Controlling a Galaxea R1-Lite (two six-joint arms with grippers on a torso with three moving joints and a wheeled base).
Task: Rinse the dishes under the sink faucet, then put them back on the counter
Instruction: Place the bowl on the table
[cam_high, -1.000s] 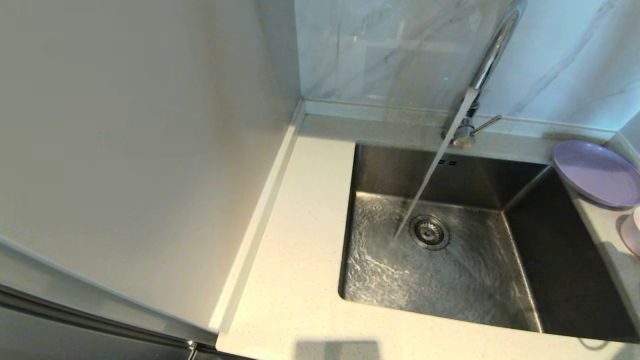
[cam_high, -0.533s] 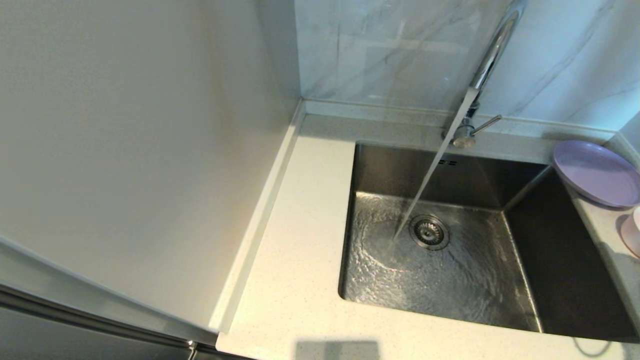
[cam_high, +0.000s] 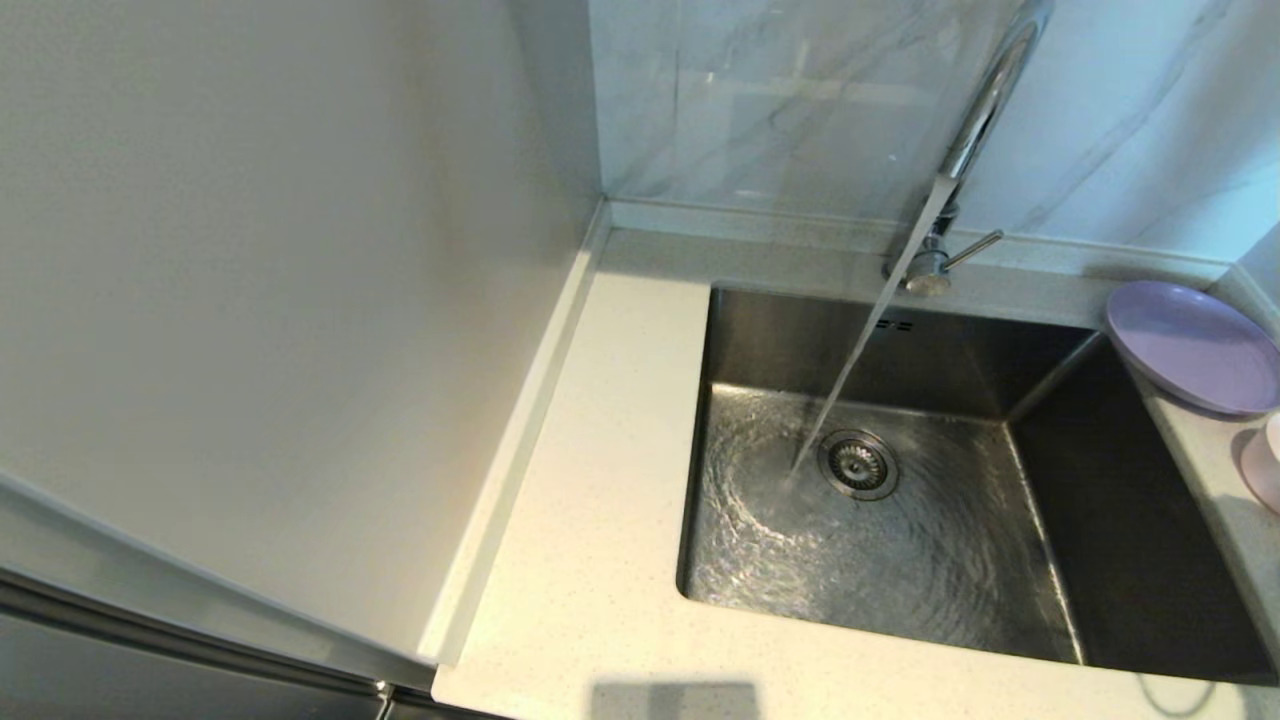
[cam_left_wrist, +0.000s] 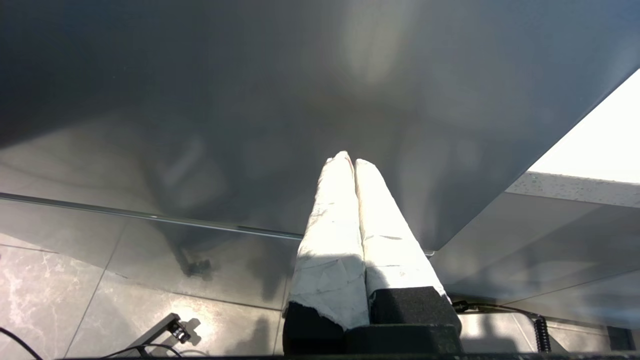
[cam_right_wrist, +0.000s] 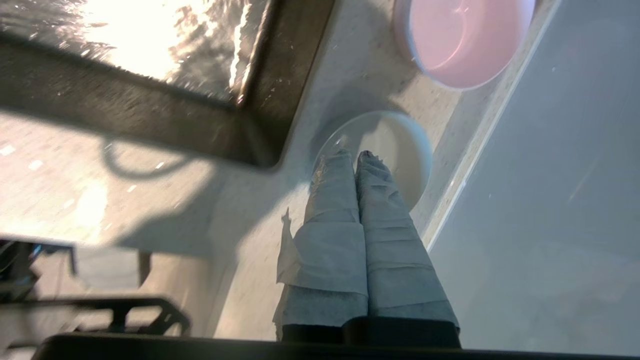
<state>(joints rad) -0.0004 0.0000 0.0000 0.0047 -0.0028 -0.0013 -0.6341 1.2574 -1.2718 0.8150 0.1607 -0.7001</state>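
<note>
The sink (cam_high: 900, 520) lies open from above, crossed only by the faucet (cam_high: 985, 100) and its slanting water stream (cam_high: 850, 380) falling from one o'clock. At three o'clock the plate (cam_high: 1190, 345), pink dish (cam_right_wrist: 462, 40) and bowl (cam_right_wrist: 395, 150) crowd the narrow counter (cam_high: 580, 560) strip against the wall; nine o'clock is bare counter.

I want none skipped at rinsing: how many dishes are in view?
3, all on the counter right of the sink: a lilac plate at the back, a pink dish nearer, and a white bowl nearest, under the right gripper. More may sit out of view.
</note>
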